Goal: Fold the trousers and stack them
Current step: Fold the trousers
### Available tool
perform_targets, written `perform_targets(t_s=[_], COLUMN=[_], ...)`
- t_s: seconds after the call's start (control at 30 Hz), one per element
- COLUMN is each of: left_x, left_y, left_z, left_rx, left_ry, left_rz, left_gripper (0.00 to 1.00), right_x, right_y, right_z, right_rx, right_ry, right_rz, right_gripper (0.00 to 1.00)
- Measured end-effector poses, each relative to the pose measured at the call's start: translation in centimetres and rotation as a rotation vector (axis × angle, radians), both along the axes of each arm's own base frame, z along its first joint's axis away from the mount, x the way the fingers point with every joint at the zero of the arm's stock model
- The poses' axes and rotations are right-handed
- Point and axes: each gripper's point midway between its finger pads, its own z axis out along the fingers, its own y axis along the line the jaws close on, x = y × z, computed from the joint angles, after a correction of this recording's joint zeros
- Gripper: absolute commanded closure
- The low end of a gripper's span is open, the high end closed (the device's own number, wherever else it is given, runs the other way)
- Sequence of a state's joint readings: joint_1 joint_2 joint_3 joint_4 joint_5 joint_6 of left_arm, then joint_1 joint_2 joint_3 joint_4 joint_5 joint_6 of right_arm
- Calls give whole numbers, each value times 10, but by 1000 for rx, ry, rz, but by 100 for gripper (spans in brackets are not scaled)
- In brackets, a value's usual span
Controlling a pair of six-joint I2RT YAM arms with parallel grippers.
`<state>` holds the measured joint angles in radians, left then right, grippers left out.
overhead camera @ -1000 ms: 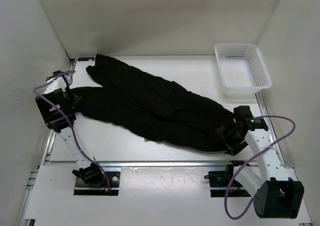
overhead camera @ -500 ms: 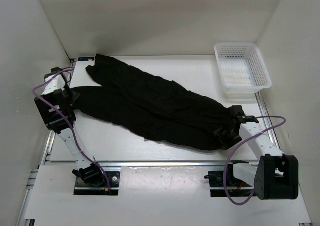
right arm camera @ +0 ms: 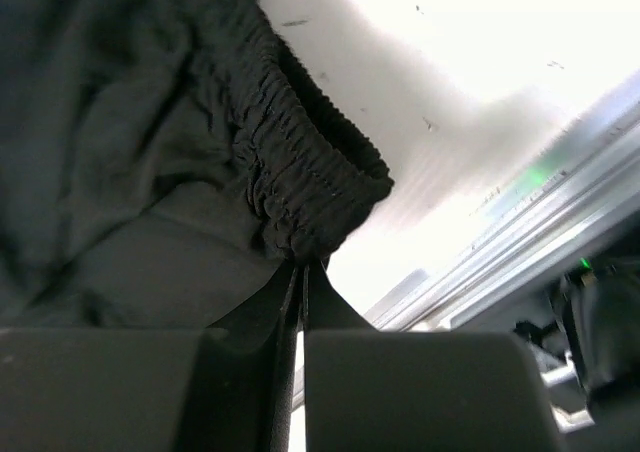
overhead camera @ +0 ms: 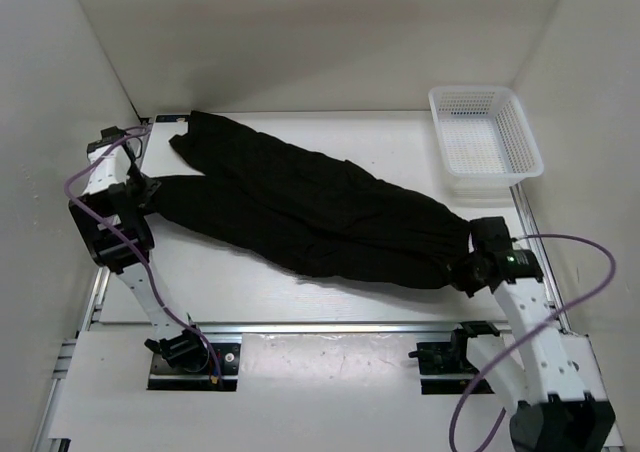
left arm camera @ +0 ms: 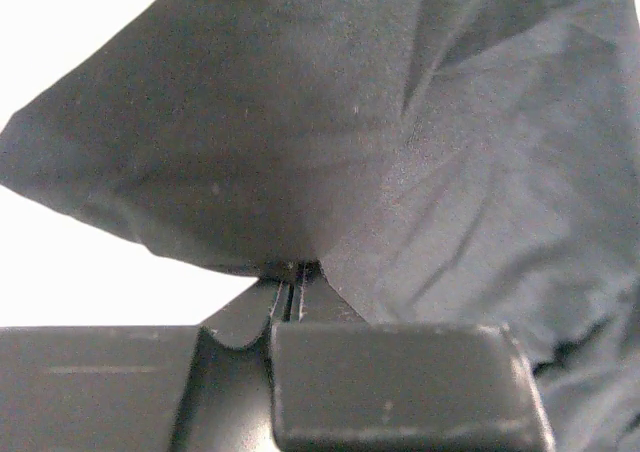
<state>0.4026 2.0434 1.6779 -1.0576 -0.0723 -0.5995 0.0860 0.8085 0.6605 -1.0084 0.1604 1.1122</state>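
Note:
The black trousers (overhead camera: pixel 310 212) lie spread across the table, legs running to the far left, waistband at the right. My left gripper (overhead camera: pixel 143 190) is shut on the end of the near leg (left arm camera: pixel 230 192), and the cloth hangs from its closed jaws. At the right, my right gripper (overhead camera: pixel 466 269) is shut on the gathered elastic waistband (right arm camera: pixel 300 172), whose puckered edge bunches right at the fingertips (right arm camera: pixel 300 264). The second leg's end (overhead camera: pixel 190 132) rests free at the far left corner.
A white mesh basket (overhead camera: pixel 485 142) stands at the back right corner, with nothing visible inside. White walls close in on the left, right and back. A metal rail (overhead camera: pixel 320 327) runs along the table's near edge, with both arm bases in front of it.
The right gripper has shut on the waistband and its arm has shifted, drawing the waist end straighter. The left gripper has moved slightly toward the back, still holding the leg end.

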Motion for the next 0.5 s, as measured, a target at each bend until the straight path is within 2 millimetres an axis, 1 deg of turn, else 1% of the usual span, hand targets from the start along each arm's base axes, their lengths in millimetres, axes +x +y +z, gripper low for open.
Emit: perform_targets(t_s=[0.1,0.23,0.3,0.37,0.43,0.47,0.5], left_x=[-5,-26,-34,-37,-34,-25,-11], left_y=[-5,-12,-14,-15,-18,-20,-23], left_z=[21,52,65,77,89,96,105], left_rx=[22,55,73,92,110,119,132], left_ry=[-37,-88,-110,-130,-141,-153,-174], left_rz=[-4,2,6,4,-12,-31,-57], left_gripper=[90,90,90,90,90,90,90], right_x=[-7,-25,-27,-26,-24,-20,-16], right_y=[-2,1,1,-2,-8,-12,-15], right_z=[29,50,59,69,79,86,91], right_rx=[-7,6,9,1,-27,-45,-62], right_ry=[-71,-76,-82,-97,-111,-119,-120], right_rz=[-18,-34,-52,-80,-107,-117,-125], right_gripper=[100,100,100,100,100,100,100])
